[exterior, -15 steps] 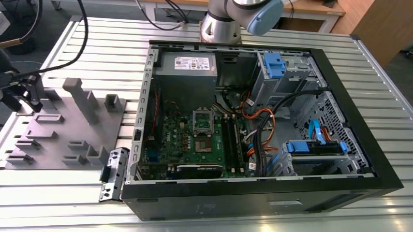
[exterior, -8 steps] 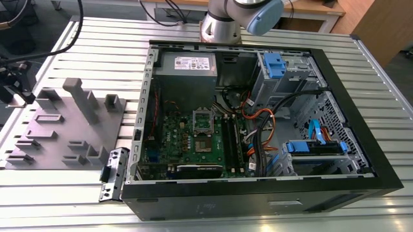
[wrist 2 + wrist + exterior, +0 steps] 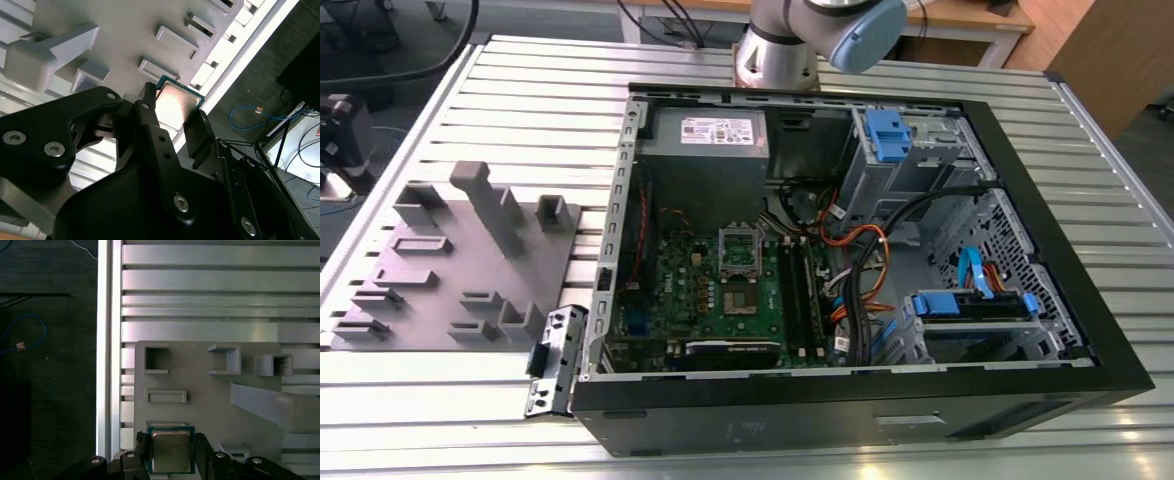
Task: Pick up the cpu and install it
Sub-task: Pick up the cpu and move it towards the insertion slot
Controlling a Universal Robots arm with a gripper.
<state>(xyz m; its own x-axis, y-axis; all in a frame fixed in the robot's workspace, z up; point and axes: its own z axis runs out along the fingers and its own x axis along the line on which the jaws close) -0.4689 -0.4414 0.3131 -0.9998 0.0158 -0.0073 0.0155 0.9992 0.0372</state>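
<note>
At the exterior view's left, a grey holder plate (image 3: 438, 300) with raised blocks and pockets lies on the slatted metal desk (image 3: 520, 100). In both wrist views the tool (image 3: 171, 440) is right over that plate, at the edge nearest the desk's rail. The cpu (image 3: 171, 454) sits between its 2 fingers (image 3: 141, 444), silvery top up with a thin green border around it. The fingers look closed in on 2 opposite edges of the chip, touching. From the second wrist view's angle, the cpu (image 3: 176, 106) is likewise bracketed by the tool (image 3: 172, 107). The chip has come off the plate.

Further to the exterior view's right stands the open computer case (image 3: 854, 410). Its green board (image 3: 700, 290) lies flat inside, and the silver socket frame (image 3: 738, 250) on it has a hollow middle. The arm's base (image 3: 781, 55) rises behind the case.

By my reckoning the grasp is made. The carry across to the case and the seating in the socket are not yet done.
</note>
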